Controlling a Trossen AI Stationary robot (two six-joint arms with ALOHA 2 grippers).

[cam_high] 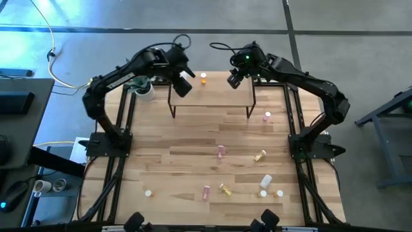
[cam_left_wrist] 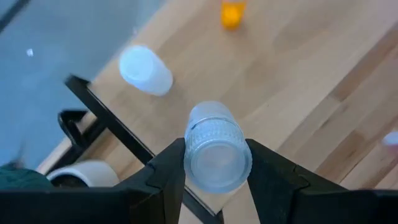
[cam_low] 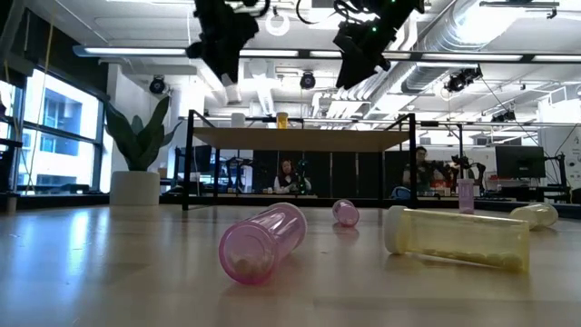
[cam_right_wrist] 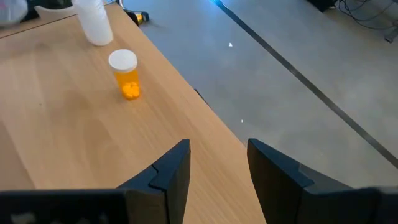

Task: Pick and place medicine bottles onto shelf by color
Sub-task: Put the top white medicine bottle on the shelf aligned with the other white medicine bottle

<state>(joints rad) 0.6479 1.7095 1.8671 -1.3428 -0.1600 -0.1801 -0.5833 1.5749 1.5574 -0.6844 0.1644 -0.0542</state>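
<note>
High view: left pincer [cam_high: 183, 84] and right pincer [cam_high: 235, 77] over shelf [cam_high: 212, 87]; bottles scattered on worktop [cam_high: 161, 161].
Left wrist: pincer grips white bottle [cam_left_wrist: 216, 149] above shelf.
Right wrist: pincer [cam_right_wrist: 217, 163] part open, empty; orange bottle [cam_right_wrist: 126, 75] upright on shelf.

A potted plant [cam_low: 136, 150] in a white pot is standing at the tabletop's [cam_high: 193, 145] far left corner. Two people [cam_low: 289, 174] are sitting in the room beyond the tabletop's far edge. A yellow cable [cam_high: 48, 48] is lying across the grey floor [cam_high: 360, 45].
</note>
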